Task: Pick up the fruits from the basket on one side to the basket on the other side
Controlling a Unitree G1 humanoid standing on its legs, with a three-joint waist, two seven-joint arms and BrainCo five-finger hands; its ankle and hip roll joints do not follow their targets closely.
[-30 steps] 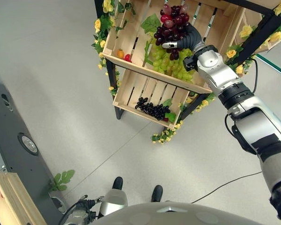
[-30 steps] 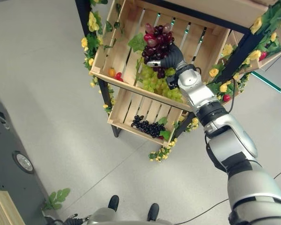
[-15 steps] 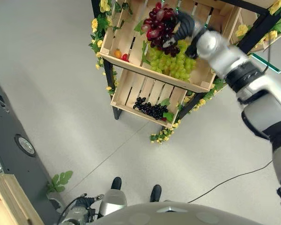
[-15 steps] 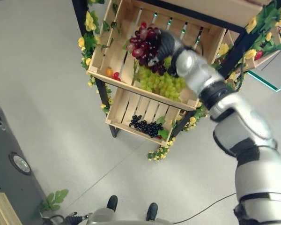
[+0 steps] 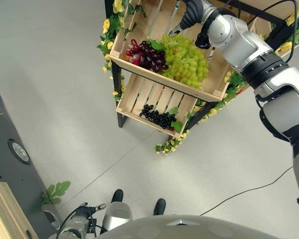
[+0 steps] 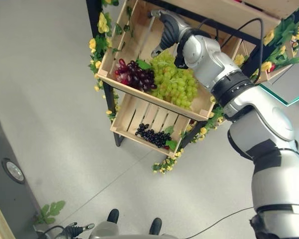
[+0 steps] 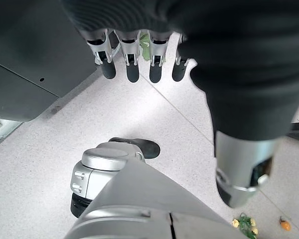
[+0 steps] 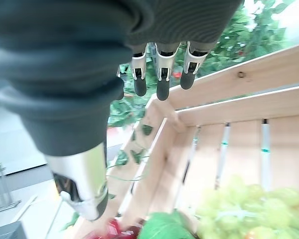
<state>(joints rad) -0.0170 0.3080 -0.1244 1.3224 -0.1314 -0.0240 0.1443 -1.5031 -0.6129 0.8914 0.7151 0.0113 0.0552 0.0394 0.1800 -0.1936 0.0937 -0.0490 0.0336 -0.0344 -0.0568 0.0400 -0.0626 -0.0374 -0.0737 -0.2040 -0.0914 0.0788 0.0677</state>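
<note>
The right hand (image 6: 165,31) hovers with fingers relaxed and empty above the upper crate (image 5: 120,41) — the dark red grapes (image 5: 145,54) lie beside the green grapes (image 5: 185,59), apparently just set down.

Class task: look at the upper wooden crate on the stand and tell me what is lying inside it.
Inside the upper crate: red grapes beside green grapes, touching. Anything beneath the bunches is covered.

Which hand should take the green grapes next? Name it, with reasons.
Right. The right hand hangs open above the upper crate, directly over the green grapes beside the red grapes. The left hand hangs low over the floor, far from the crates.
</note>
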